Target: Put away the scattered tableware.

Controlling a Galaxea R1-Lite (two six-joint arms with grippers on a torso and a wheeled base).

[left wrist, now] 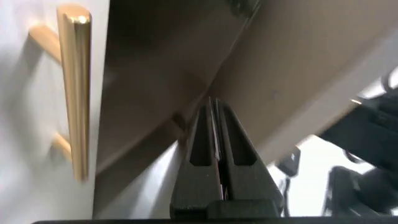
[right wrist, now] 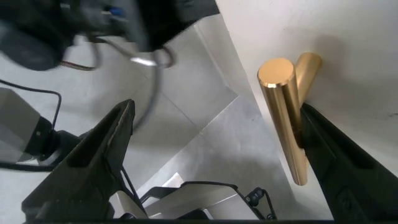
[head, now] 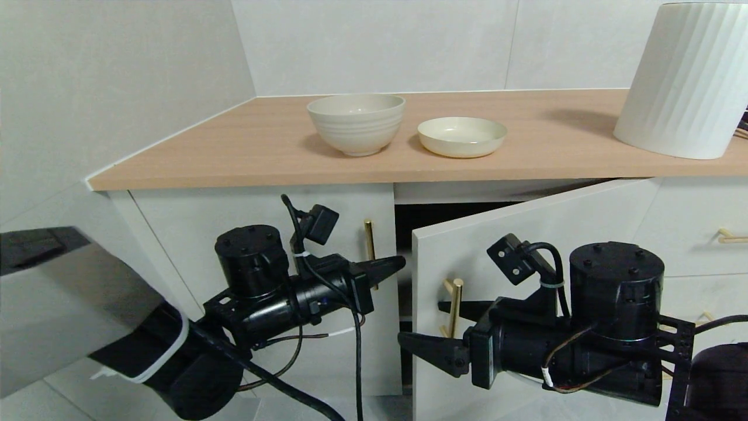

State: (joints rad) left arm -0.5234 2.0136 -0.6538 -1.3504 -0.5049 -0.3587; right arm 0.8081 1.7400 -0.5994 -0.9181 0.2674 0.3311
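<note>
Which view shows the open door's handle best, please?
The right wrist view: the handle sits close between the right gripper's open fingers. The head view shows it farther off; the left wrist view shows the other door's handle.

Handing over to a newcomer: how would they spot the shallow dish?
Look along the wooden countertop above the cabinets. Two cream pieces stand there; the dish is the right-hand one. It is low and wide, the bowl deep.
</note>
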